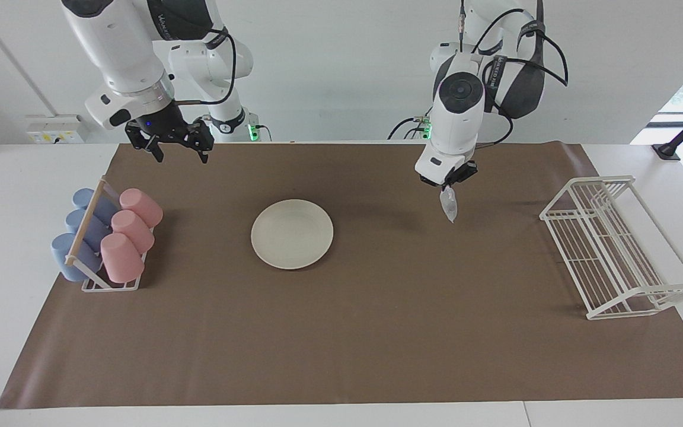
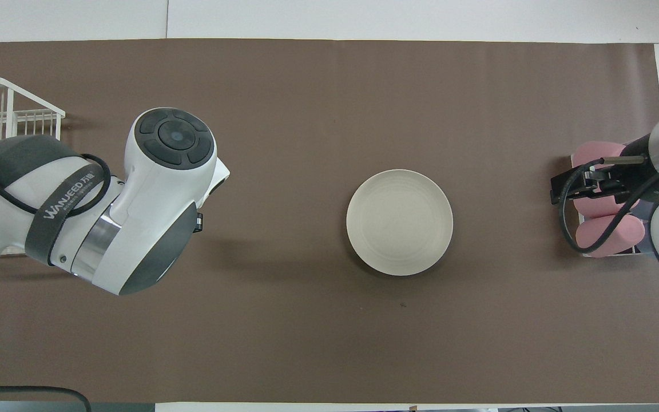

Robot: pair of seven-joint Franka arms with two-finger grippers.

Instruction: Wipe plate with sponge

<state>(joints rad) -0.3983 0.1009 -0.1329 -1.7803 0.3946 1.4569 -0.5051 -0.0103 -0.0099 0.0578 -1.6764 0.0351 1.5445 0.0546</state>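
The cream-white plate (image 1: pixel 291 233) lies flat in the middle of the brown mat; it also shows in the overhead view (image 2: pixel 399 222). My left gripper (image 1: pixel 446 184) is shut on the sponge (image 1: pixel 449 205), a small silvery pad that hangs limp from its fingers. It is up over the mat, between the plate and the wire rack. In the overhead view the left arm's wrist hides that gripper and the sponge. My right gripper (image 1: pixel 180 156) is open and empty, raised over the mat's edge by the cup rack, and is moving there; it also shows in the overhead view (image 2: pixel 563 187).
A rack with pink cups (image 1: pixel 131 234) and blue cups (image 1: pixel 83 228) stands at the right arm's end of the table. A white wire dish rack (image 1: pixel 614 249) stands at the left arm's end, and its corner shows in the overhead view (image 2: pixel 3 109).
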